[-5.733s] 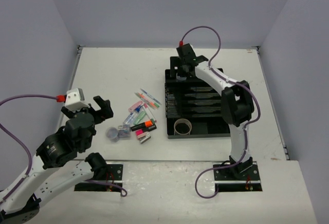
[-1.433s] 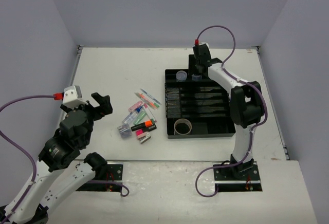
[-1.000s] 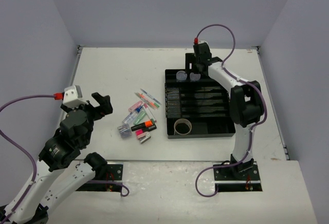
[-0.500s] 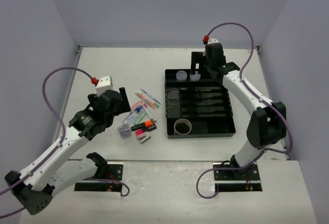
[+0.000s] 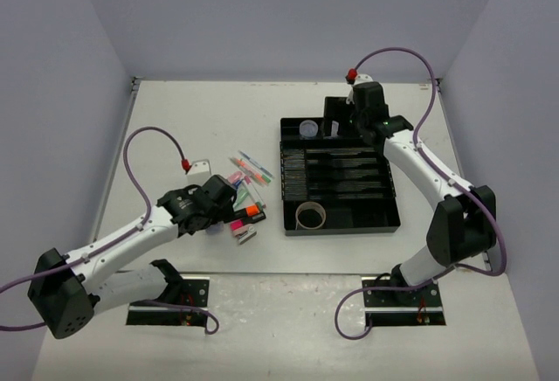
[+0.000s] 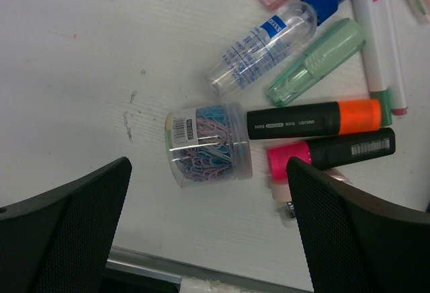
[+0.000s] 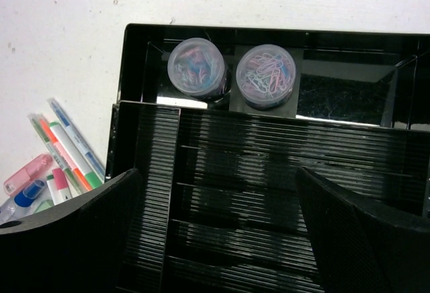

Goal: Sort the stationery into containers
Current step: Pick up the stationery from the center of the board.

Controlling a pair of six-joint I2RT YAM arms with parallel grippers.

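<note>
My left gripper (image 5: 225, 199) hangs open above the loose stationery pile. In the left wrist view a clear tub of paper clips (image 6: 208, 144) lies on its side between my open fingers, not touched. Beside it lie a blue-capped bottle (image 6: 269, 37), a green highlighter (image 6: 316, 61), an orange one (image 6: 316, 119) and a pink one (image 6: 329, 153). My right gripper (image 7: 216, 175) is open over the black organiser tray (image 7: 127, 71), holding nothing. Two clear tubs (image 7: 197, 68) (image 7: 266, 76) stand upright in the tray's far section. A tan tape roll (image 5: 311, 216) sits in its near section.
Thin coloured pens (image 5: 253, 169) lie fanned out left of the tray. A small white item (image 5: 245, 235) rests at the near edge of the pile. The tray's long slots (image 5: 336, 171) run across its middle. White walls close the table on three sides.
The left arm has swung in from the left and lowered over the pile. The right gripper has drawn back from the second tub, which stays in the tray.
</note>
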